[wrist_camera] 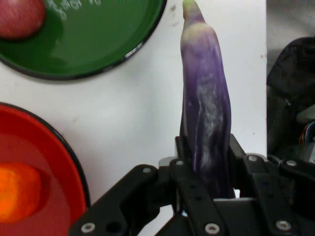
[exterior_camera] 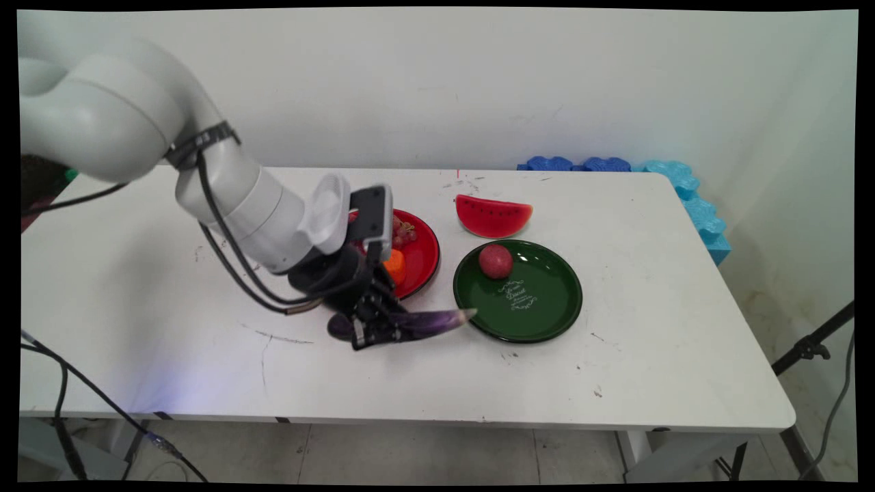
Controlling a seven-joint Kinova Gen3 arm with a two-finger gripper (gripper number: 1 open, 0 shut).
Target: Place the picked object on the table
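A long purple eggplant (exterior_camera: 431, 321) (wrist_camera: 206, 108) lies low over the white table, its pale tip pointing toward the green plate (exterior_camera: 540, 307) (wrist_camera: 98, 49). My gripper (exterior_camera: 372, 328) (wrist_camera: 206, 157) is shut on the eggplant near its thick end, a finger on each side. A red apple (exterior_camera: 495, 261) (wrist_camera: 19, 17) rests on the green plate's far side. The red plate (exterior_camera: 420, 256) (wrist_camera: 34, 147) sits just behind my hand, holding an orange fruit (exterior_camera: 395, 265) (wrist_camera: 17, 189) and a bunch of grapes (exterior_camera: 403, 234).
A watermelon slice (exterior_camera: 493, 216) lies on the table behind the green plate. Blue foam pieces (exterior_camera: 677, 181) line the table's far right corner. Black cables hang from the arm over the table's left part. A stand leg (exterior_camera: 810, 345) is off the right edge.
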